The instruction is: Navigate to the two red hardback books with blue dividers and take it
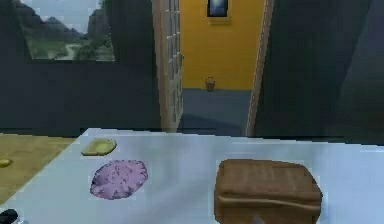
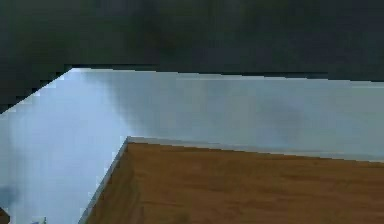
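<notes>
Table ahead: pale tabletop point(image 1: 190, 150) runs across the bottom of your fwd view.
On it, right: brown loaf-shaped block point(image 1: 268, 190), near the bottom edge.
On it, left: purplish round blob point(image 1: 119, 178); behind it a flat yellow-green piece point(image 1: 99, 147), apart from it.
Beyond table: open doorway point(image 1: 215, 60) w/ pale door point(image 1: 172, 60) swung on its left; yellow wall point(image 1: 235, 45) inside, small framed pic point(image 1: 218, 8) up top.
Left wall: dark, w/ landscape pic point(image 1: 65, 30).
Arm side: same pale top point(image 2: 220, 105); wooden brown surface point(image 2: 250, 185) in the lower right, dark wall point(image 2: 200, 30) behind.
Red books: can't tell where they are.
Pincer: can't tell its state.
</notes>
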### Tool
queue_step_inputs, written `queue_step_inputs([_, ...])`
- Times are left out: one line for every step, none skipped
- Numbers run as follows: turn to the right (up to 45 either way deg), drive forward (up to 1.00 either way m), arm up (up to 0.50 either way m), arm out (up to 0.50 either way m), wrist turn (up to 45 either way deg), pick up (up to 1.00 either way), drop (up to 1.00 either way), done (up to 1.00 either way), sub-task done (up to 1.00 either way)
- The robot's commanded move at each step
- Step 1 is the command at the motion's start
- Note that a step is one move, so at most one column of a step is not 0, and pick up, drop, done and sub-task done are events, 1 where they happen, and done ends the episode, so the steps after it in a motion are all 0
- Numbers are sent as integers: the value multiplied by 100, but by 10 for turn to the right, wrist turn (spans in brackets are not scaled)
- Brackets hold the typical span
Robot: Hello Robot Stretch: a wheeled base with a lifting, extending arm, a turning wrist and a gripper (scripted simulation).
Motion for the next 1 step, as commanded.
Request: queue_step_inputs([-450, 0, 0, 0, 0, 0, 0, 0, 0])
